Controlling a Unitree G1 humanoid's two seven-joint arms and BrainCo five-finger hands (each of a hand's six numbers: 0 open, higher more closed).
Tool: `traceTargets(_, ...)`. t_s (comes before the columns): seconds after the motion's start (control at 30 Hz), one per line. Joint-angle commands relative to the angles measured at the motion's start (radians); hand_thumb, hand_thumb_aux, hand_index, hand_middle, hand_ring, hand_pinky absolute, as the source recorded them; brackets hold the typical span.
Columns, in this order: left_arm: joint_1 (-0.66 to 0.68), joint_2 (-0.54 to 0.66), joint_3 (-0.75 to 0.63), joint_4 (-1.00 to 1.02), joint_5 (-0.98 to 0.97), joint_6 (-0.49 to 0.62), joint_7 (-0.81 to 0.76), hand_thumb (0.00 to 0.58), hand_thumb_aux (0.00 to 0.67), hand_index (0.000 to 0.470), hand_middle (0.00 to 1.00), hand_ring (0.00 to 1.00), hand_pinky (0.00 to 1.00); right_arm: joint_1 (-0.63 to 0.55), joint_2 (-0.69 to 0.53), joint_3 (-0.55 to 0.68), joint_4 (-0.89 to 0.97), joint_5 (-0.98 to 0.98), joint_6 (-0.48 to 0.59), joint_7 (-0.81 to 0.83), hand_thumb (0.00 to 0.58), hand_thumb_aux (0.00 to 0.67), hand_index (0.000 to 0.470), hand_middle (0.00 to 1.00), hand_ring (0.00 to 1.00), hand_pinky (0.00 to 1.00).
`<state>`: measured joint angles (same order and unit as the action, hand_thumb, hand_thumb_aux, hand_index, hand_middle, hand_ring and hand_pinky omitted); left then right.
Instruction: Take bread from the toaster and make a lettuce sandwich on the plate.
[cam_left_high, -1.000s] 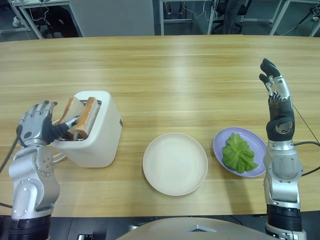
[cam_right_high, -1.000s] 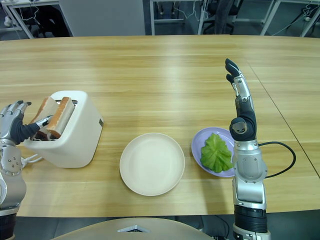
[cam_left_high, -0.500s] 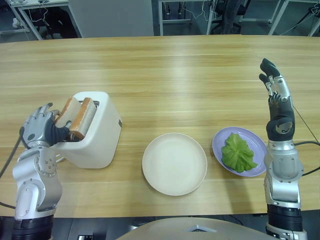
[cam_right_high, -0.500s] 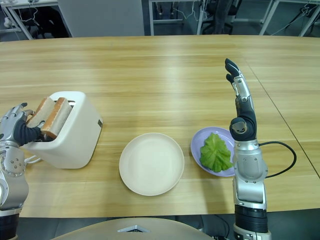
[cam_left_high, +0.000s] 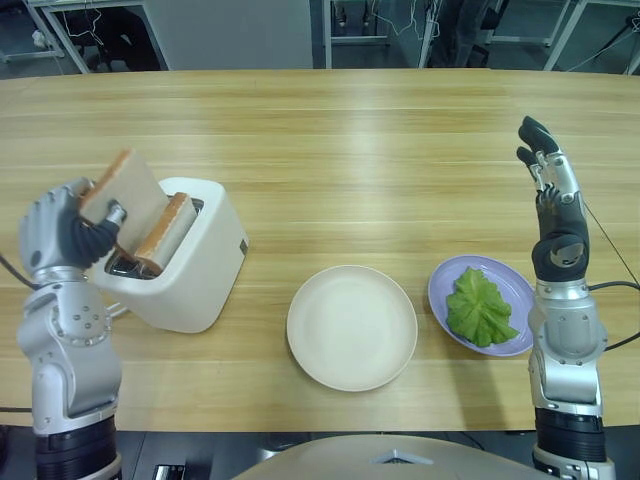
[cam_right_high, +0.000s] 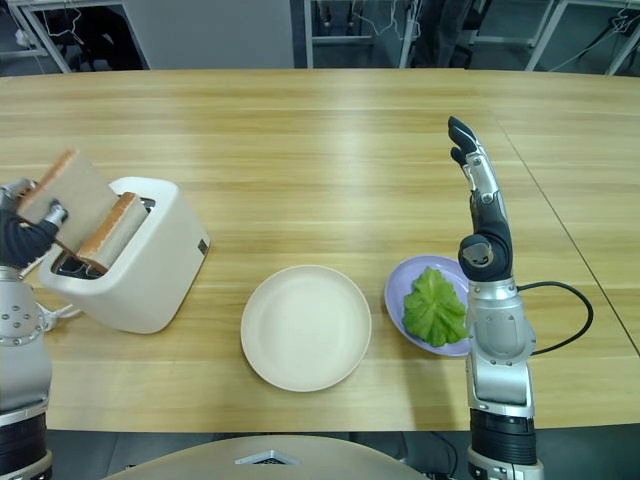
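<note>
At the near edge of the counter (cam_left_high: 330, 140) sits a pale plate (cam_left_high: 352, 327) with nothing on it. Just to its right is a purple dish (cam_left_high: 445, 276) holding a lettuce leaf (cam_left_high: 478, 308). To the plate's left stands the white toaster (cam_left_high: 200, 280), tipped a little, with one bread slice (cam_left_high: 165, 228) sitting in its right slot.

The left hand (cam_left_high: 62, 228) is at the toaster's left side, fingers clenched around the other bread slice (cam_left_high: 125, 185). It holds that slice up at a slant over the left slot. Whether the slice's lower end has cleared the opening is hard to tell.

The right hand (cam_left_high: 550, 200) stands upright beyond the dish, fingers straight and spread, holding nothing.

Half a second ago the gripped slice sat low in the slot beside its partner, with the left hand down against the toaster. Both are now raised. The right hand, plate and dish are where they were.
</note>
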<state>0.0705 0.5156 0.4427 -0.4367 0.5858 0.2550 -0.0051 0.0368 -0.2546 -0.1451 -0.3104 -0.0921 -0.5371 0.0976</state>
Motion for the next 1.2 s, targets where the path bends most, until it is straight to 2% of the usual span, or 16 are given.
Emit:
traceTargets(0.03,-0.007,-0.026,0.038,-0.039,-0.059,-0.017,0.019,0.580,0.670,0.460,1.00,1.00,1.00,-0.005,-0.007,0.004,-0.007,0.006,0.005,0.009,0.000,0.000,0.000,0.00,0.00,0.00)
traceTargets(0.33,-0.054,-0.105,0.109,-0.137,-0.232,-0.048,0.041,0.580,0.670,0.460,1.00,1.00,1.00,0.005,-0.034,0.002,0.012,-0.044,-0.018,0.018,0.000,0.000,0.000,0.00,0.00,0.00)
traceTargets(0.43,-0.085,-0.139,0.131,-0.202,-0.359,-0.044,0.011,0.580,0.670,0.460,1.00,1.00,1.00,0.013,-0.121,-0.007,0.078,-0.225,-0.067,0.011,0.000,0.000,0.000,0.00,0.00,0.00)
traceTargets(0.5,-0.089,-0.163,0.108,-0.263,-0.450,-0.015,-0.035,0.580,0.670,0.460,1.00,1.00,1.00,0.011,-0.223,-0.009,0.174,-0.429,-0.093,-0.044,0.000,0.000,0.000,0.00,0.00,0.00)
traceTargets(0.6,-0.071,-0.197,0.018,-0.348,-0.555,0.043,-0.104,0.580,0.670,0.460,1.00,1.00,1.00,0.008,-0.388,0.010,0.339,-0.680,-0.106,-0.177,0.000,0.000,0.000,0.00,0.00,0.00)
traceTargets(0.8,0.018,-0.179,-0.254,-0.409,-0.604,0.112,-0.239,0.580,0.670,0.460,1.00,1.00,1.00,-0.043,-0.582,0.131,0.677,-0.889,-0.100,-0.410,0.000,0.000,0.000,0.00,0.00,0.00)
traceTargets(1.03,0.081,-0.056,-0.552,-0.271,-0.463,0.065,-0.349,0.580,0.670,0.460,1.00,1.00,1.00,-0.154,-0.641,0.344,1.035,-0.999,-0.107,-0.622,0.000,0.000,0.000,0.00,0.00,0.00)
traceTargets(1.2,0.044,-0.010,-0.691,-0.128,-0.366,0.034,-0.392,0.580,0.670,0.460,1.00,1.00,1.00,-0.195,-0.641,0.428,1.130,-0.985,-0.124,-0.703,0.000,0.000,0.000,0.00,0.00,0.00)
